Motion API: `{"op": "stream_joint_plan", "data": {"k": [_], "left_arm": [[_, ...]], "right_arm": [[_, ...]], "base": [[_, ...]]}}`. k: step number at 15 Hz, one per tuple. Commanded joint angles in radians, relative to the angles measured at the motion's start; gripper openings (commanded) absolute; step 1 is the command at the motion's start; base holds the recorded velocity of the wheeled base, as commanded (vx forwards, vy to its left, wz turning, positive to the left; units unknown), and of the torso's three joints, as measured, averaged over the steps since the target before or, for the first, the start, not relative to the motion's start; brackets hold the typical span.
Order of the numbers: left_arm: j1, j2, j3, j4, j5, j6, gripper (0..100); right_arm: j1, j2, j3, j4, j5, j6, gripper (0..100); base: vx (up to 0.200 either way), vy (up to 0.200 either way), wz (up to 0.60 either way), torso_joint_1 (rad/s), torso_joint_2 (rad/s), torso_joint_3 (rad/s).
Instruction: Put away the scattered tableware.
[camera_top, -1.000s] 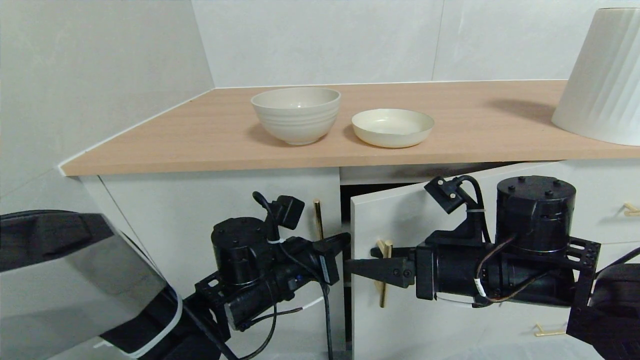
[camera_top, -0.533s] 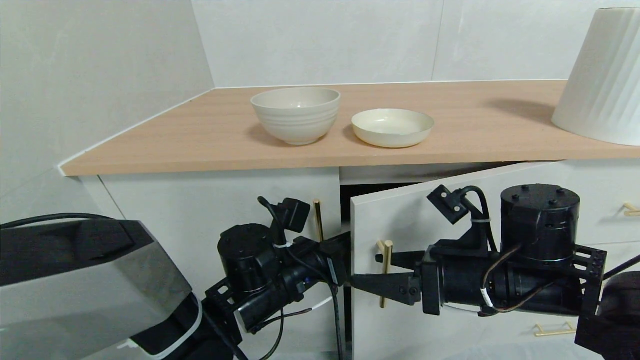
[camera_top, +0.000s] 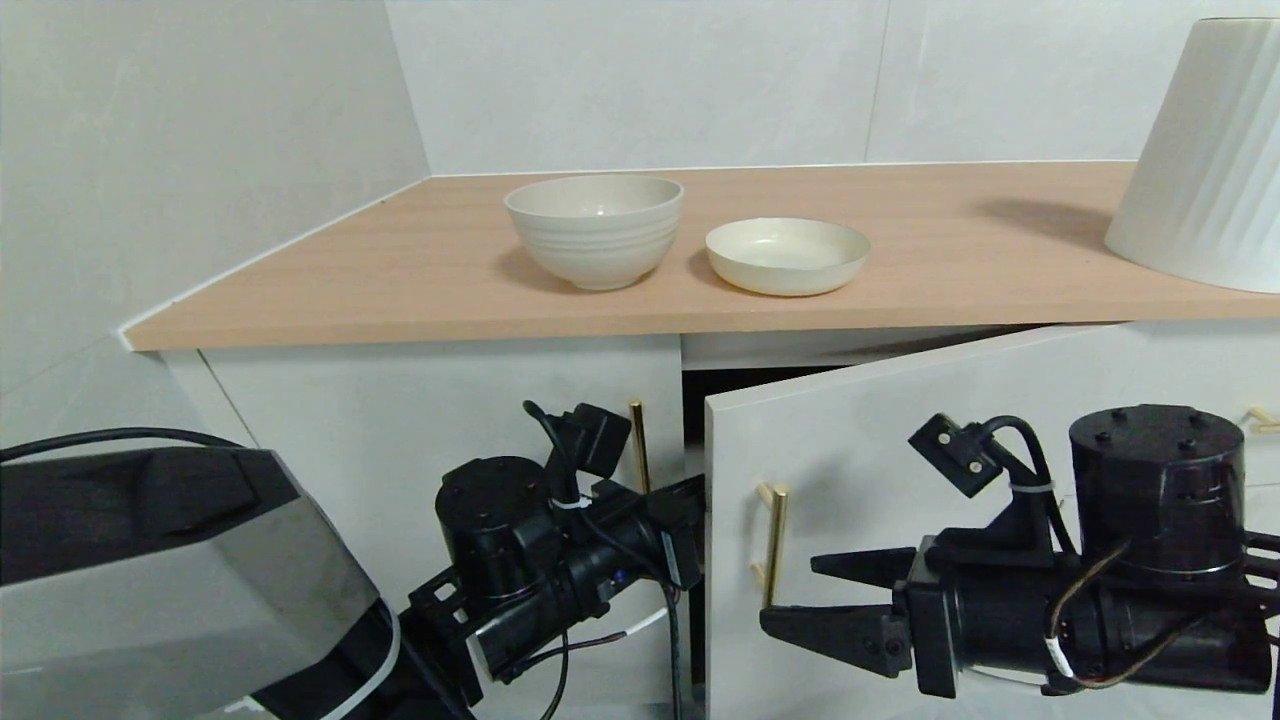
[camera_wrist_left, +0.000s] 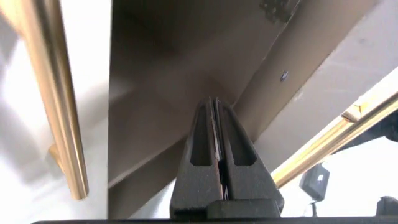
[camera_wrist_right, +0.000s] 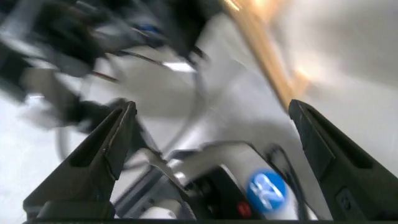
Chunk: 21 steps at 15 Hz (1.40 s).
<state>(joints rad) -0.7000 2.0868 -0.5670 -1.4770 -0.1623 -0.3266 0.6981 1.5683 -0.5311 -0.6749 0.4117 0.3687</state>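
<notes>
1. The wooden surface (camera_top: 400, 290) spans the middle of the head view and carries the tableware, none of it put away yet.
2. The cabinet door (camera_top: 860, 430), lower centre-right, stands ajar beneath it with a dark gap at its left edge. It is probably being opened to give the tableware somewhere to go.
3. A white lamp shade (camera_top: 1210, 160) sits at the upper right edge, well apart from the dishes.
4. The right tool (camera_top: 790, 592), lower right, has its fingers spread and empty. It is near the door's brass handle (camera_top: 772, 545) but not touching it.
5. The left tool (camera_wrist_left: 213, 109), lower centre, has its fingers pressed together on nothing and its tip in the gap. Closed like this, it likely serves as a wedge to push the door wider.
6. The bowl (camera_top: 594, 228) stands upright at upper centre.
7. The shallow dish (camera_top: 787, 255) lies just right of the bowl, near it but apart.
</notes>
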Motion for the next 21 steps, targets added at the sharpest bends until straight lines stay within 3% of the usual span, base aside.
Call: {"op": "stream_joint_plan", "data": {"k": [1,3,5,8,12,17,21], "left_arm": [[-0.001,-0.014,-0.004,0.0,-0.003,0.012,0],[-0.001,-0.036,-0.04,0.023,-0.013,0.017,0],[-0.001,-0.077,-0.077,0.121,-0.026,0.018,0],[-0.001,-0.139,-0.06,0.19,-0.105,0.017,0],[0.001,-0.148,-0.034,0.187,-0.126,0.015,0],[0.001,-0.079,-0.108,0.187,-0.125,0.015,0],[-0.001,-0.07,-0.113,0.187,-0.129,0.014,0]], "right_arm": [[0.018,-0.073,0.043,0.015,-0.065,-0.004,100],[0.074,-0.106,0.085,0.018,-0.157,-0.004,100],[0.144,-0.128,0.118,0.018,-0.264,-0.004,100],[0.178,-0.145,0.16,0.017,-0.347,-0.007,100],[0.181,-0.18,0.2,0.018,-0.34,-0.008,100],[0.181,-0.175,0.198,0.018,-0.338,-0.013,100],[0.181,-0.165,0.198,0.017,-0.333,-0.013,100]], "base": [[0.0,0.0,0.0,0.0,0.0,0.0],[0.0,0.0,0.0,0.0,0.0,0.0],[0.0,0.0,0.0,0.0,0.0,0.0],[0.0,0.0,0.0,0.0,0.0,0.0],[0.0,0.0,0.0,0.0,0.0,0.0],[0.0,0.0,0.0,0.0,0.0,0.0],[0.0,0.0,0.0,0.0,0.0,0.0]]}}
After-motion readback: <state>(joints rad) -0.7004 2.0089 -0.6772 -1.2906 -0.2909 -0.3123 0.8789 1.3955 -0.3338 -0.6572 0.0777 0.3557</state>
